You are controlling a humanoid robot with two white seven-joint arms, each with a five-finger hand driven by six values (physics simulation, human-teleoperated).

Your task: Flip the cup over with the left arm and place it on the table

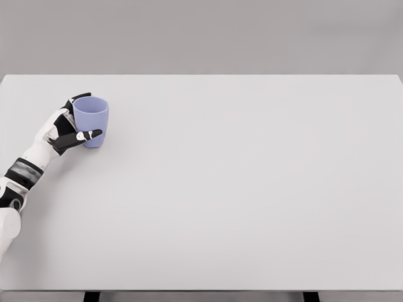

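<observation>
A lavender-blue cup (pixel 92 119) stands upright, mouth up, on the white table (pixel 239 189) at the far left. My left hand (pixel 77 121) comes in from the lower left and wraps around the cup's left side. Its thumb (pixel 88 135) crosses the front of the cup low down, and the other fingers curl behind the rim. The cup's base looks to be touching the table. My right arm is out of sight.
The table's left edge is out of the picture beside my left forearm (pixel 25 170). Its front edge lies along the bottom of the picture, with dark legs showing below it.
</observation>
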